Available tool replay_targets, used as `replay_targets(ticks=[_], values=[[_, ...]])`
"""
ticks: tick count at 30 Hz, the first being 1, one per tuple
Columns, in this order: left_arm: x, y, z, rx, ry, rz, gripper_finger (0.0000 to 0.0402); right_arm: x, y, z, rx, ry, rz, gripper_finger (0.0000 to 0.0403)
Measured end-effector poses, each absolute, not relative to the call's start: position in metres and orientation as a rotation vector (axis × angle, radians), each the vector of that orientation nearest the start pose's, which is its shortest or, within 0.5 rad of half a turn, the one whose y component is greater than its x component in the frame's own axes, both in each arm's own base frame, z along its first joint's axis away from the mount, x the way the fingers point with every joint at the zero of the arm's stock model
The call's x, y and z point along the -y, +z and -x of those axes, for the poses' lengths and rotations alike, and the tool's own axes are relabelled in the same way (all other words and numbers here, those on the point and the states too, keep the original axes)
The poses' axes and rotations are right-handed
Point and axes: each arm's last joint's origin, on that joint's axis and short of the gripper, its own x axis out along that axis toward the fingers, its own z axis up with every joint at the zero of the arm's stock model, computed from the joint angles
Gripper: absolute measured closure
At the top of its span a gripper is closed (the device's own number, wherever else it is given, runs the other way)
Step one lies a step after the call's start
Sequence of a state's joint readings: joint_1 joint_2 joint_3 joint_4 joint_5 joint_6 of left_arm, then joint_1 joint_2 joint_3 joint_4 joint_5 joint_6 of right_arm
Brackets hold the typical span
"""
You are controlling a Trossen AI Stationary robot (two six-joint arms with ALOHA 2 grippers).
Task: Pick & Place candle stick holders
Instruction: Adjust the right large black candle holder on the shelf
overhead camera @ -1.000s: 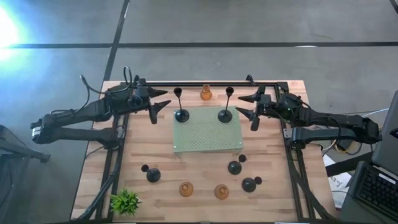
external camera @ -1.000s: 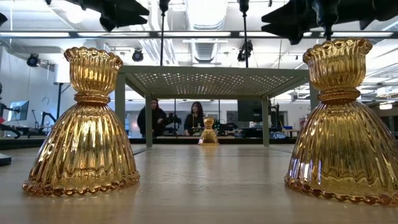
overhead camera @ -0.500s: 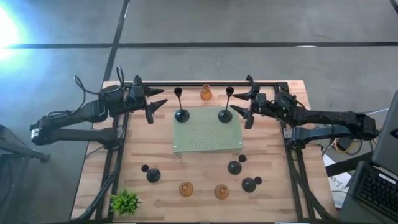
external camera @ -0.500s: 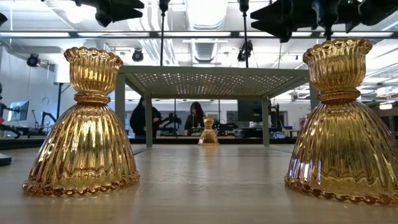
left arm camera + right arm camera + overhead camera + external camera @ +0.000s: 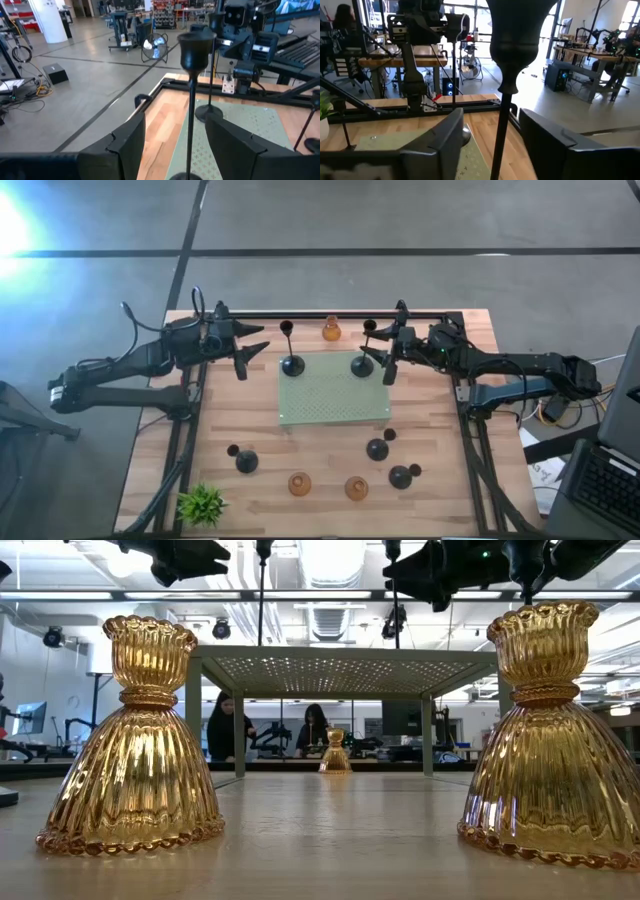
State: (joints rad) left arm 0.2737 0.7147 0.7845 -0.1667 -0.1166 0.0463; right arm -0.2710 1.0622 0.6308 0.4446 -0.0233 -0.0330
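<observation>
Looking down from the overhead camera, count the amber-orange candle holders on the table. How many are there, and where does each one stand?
3. One amber holder stands at the table's far edge, between the two tall black stems. The other two stand side by side near the front edge. None appears hidden.

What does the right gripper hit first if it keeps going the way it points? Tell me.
Probably the tall black holder on the green mesh stand. The right gripper, jaws open, has its stem between its fingers, apparently not yet touching.
</observation>
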Motion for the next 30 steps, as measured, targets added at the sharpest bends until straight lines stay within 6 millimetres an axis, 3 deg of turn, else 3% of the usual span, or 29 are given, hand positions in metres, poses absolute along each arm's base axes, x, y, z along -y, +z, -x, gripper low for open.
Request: replay_targets(ticks=[8, 13, 30], values=[[-0.046, 0.342, -0.15, -0.125, 0.388, -0.032, 0.0191, 0.06, 0.295, -0.217, 0.018, -0.267, 0.053, 0.0381], [-0.046, 0.342, -0.15, -0.124, 0.388, -0.031, 0.0191, 0.062, 0.296, -0.213, -0.001, -0.35, 0.052, 0.039], [-0.046, 0.343, -0.15, -0.118, 0.388, -0.031, 0.0191, 0.061, 0.296, -0.21, 0.003, -0.353, -0.01, 0.0394]])
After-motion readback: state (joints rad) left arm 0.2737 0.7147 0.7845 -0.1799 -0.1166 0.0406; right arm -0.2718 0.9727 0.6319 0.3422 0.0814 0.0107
